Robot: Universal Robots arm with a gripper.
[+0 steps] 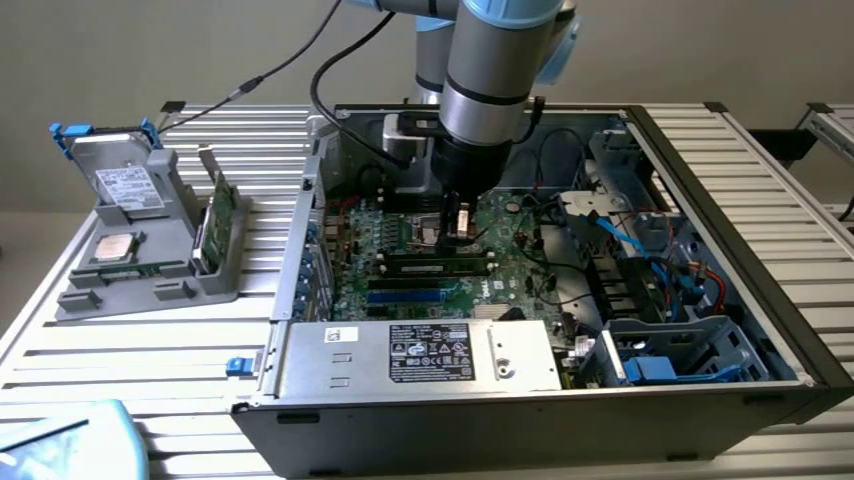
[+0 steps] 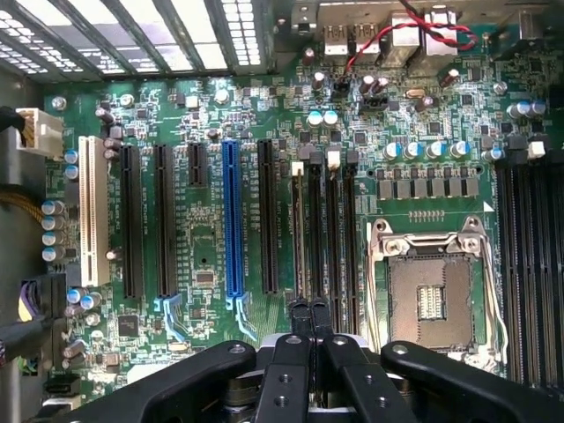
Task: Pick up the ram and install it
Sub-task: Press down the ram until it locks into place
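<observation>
Item: ram (image 1: pixel 430 265), long green stick with black chips, lying in a slot on the motherboard (image 1: pixel 400 285) inside the open computer case (image 1: pixel 747 300) on the desk (image 1: pixel 107 340).

Pincer (image 1: pixel 457 222): fingers together, empty, poised just above the ram.

Step judged: seating stage. Pressing it home calls for straight, even downward force along the slot.
</observation>
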